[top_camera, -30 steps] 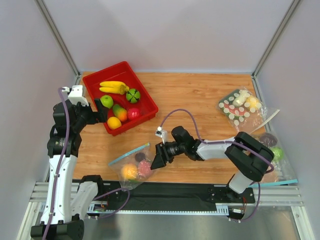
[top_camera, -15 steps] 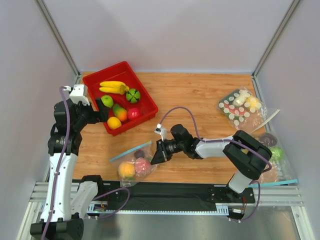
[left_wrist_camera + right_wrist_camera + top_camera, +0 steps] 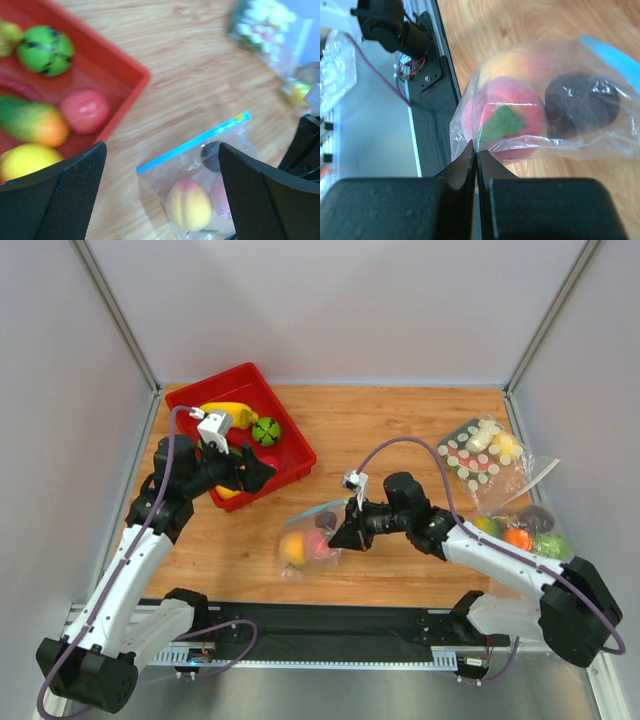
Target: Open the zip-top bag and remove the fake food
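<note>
Film of the zip-top bag (image 3: 555, 65) is pinched in my right gripper (image 3: 476, 150), jaws clamped on its right edge; fake food (image 3: 507, 117) inside, left of them; farther left, my left gripper (image 3: 258, 472) gapes over the red tray (image 3: 300, 452).

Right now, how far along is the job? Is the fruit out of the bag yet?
Done: the right hand is shut on the bag. In hand: the left hand is open by the tray, off the bag. Left: the blue zip looks closed and all three fruits are inside.
</note>
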`<act>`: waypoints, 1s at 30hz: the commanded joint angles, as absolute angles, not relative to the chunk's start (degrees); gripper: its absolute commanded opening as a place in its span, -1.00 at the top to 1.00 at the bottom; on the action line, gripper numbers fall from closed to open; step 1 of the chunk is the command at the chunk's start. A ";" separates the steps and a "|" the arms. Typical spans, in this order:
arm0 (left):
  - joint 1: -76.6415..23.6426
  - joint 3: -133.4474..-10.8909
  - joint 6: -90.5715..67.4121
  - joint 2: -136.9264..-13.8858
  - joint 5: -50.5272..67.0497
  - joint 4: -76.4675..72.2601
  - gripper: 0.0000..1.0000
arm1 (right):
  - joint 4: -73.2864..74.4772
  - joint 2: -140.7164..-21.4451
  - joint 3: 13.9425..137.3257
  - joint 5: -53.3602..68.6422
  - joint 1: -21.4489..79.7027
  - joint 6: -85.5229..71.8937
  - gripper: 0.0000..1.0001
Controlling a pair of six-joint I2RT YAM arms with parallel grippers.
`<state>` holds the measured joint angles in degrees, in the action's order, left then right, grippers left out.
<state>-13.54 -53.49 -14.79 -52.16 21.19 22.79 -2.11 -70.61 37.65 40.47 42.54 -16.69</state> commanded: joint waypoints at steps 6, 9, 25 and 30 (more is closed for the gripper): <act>-21.26 -49.74 -18.30 -56.68 43.14 3.25 -0.99 | 3.52 -56.43 36.03 47.28 42.45 -7.30 0.99; -24.78 -50.10 -16.44 -58.01 46.14 2.47 -0.99 | 4.92 -54.59 38.22 49.83 42.36 -6.07 0.99; -36.99 -53.17 -15.12 -71.18 48.96 -1.23 -0.99 | 9.93 -58.36 47.99 68.46 42.28 -4.22 0.99; -37.71 -51.95 -18.36 -73.39 53.08 -7.63 -0.99 | 10.02 -58.27 48.08 69.08 42.36 -4.22 0.99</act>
<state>-37.47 -50.65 -18.00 -73.54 49.60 -1.02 10.68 -58.52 45.76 66.46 42.54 -5.48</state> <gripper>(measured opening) 0.993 0.006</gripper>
